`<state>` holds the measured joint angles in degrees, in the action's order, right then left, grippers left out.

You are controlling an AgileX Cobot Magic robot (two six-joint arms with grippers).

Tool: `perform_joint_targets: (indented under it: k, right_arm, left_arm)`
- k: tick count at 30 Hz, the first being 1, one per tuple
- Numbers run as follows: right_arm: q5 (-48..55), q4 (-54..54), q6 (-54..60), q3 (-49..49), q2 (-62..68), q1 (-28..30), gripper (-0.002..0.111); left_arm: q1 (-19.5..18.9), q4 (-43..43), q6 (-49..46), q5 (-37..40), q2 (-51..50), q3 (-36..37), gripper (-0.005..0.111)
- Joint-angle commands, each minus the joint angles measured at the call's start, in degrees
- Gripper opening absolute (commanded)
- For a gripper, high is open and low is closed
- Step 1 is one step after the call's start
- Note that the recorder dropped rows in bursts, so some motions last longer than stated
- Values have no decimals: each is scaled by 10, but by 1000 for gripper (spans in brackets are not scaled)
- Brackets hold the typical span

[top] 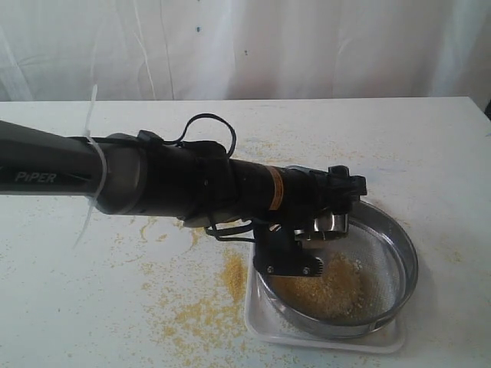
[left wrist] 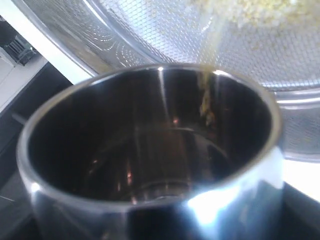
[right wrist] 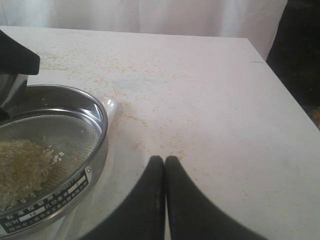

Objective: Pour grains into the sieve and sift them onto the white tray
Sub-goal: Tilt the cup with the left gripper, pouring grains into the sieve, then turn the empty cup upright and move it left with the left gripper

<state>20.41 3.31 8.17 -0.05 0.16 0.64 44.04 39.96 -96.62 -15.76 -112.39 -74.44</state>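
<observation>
Tray (top: 261,326) mostly under sieve (top: 380,257)

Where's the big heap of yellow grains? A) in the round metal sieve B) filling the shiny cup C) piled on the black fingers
A: the grains lie heaped on the mesh of the sieve, while the cup tipped over it looks nearly empty.

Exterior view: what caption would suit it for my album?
Left hand tips a steel cup over the sieve, grains heaped on its mesh, white tray beneath, spilled grains on the table.
</observation>
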Motion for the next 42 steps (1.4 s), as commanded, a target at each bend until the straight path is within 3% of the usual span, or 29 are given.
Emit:
perform_joint_targets:
  k: [1,10,16,18,21,23,28,30,33,36,39,42]
  right_arm:
    - [-4,-3,-4,1,-2,-1,0]
    - [-4,-3,-5,1,-2,-1,0]
    - [-4,-3,-5,1,-2,-1,0]
    - [-4,-3,-5,1,-2,-1,0]
    - [-4,-3,-5,1,-2,-1,0]
    - [-4,-3,-5,1,-2,-1,0]
    - [-4,-3,-5,1,-2,-1,0]
    - [-4,-3,-5,1,-2,-1,0]
    - [-4,-3,-5,1,-2,-1,0]
    - [-4,-3,-5,1,-2,-1,0]
    - [-4,-3,-5,1,-2,-1,0]
    - [-4,-3,-5,1,-2,-1,0]
  left_arm:
    - [1,-46,-69,-6,10,-4,0]
    - [1,-217,-111,-72,10,-33,0]
    - [7,-211,-141,35,10,-32,0]
    - [7,-211,-139,27,10,-32,0]
    - [7,-213,-139,-42,10,-32,0]
    - [7,-260,-125,-86,17,-33,0]
    - [6,-546,-62,-211,35,-16,0]
    - [-2,-616,-37,-224,44,-6,0]
    - [-28,-613,84,-165,61,18,0]
    - [-58,-514,302,-141,79,49,0]
    - [-88,-394,532,-183,91,86,0]
    - [-123,-274,737,-287,95,129,0]
